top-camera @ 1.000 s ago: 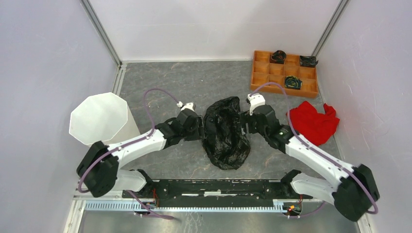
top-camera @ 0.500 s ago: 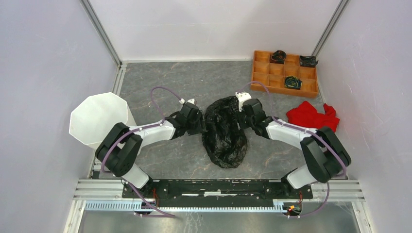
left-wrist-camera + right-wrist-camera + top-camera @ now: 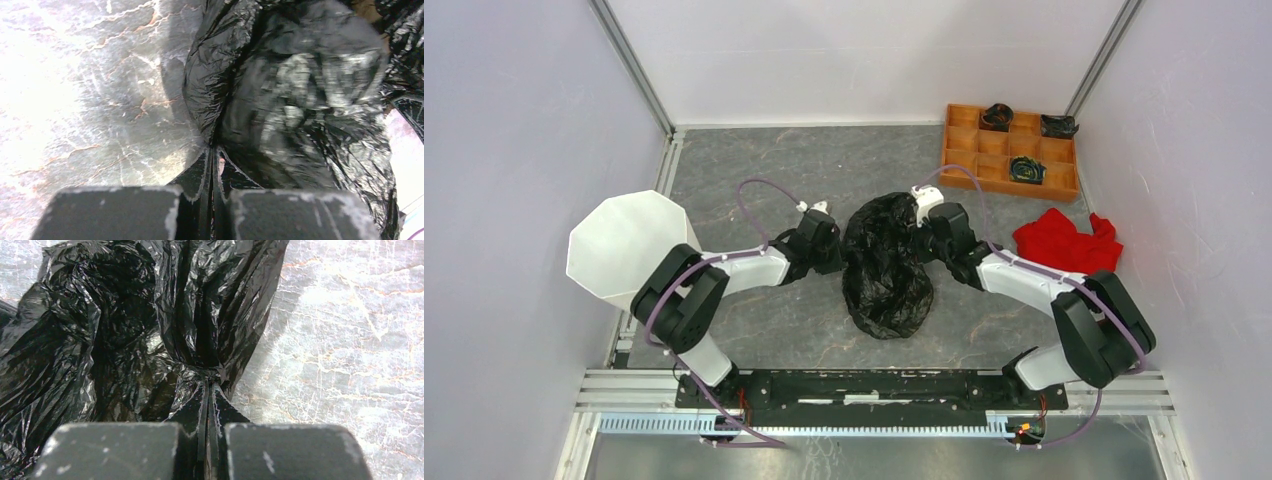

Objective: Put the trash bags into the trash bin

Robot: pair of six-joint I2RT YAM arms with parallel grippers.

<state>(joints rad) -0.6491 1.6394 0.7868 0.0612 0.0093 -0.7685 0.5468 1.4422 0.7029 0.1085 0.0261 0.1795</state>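
Note:
The glossy black trash bag [image 3: 886, 268] lies crumpled on the grey table's middle. At the bag's left edge my left gripper [image 3: 839, 250] is shut, pinching the film; in the left wrist view the bag [image 3: 295, 95] bunches into the closed left gripper [image 3: 212, 150]. On the bag's upper right edge my right gripper [image 3: 922, 238] is shut too; the right wrist view shows a gathered fold of the bag [image 3: 200, 315] pinched in the right gripper [image 3: 207, 382]. The white octagonal trash bin [image 3: 629, 248] stands at the far left, apart from both grippers.
An orange compartmented tray [image 3: 1009, 150] with small dark items sits at the back right. A red cloth [image 3: 1064, 242] lies right of the right arm. Walls enclose the table on three sides.
Both grippers have closed on the bag's edges, left and right. The arms drew in toward the bag's upper part, and the bag bunched narrower between them.

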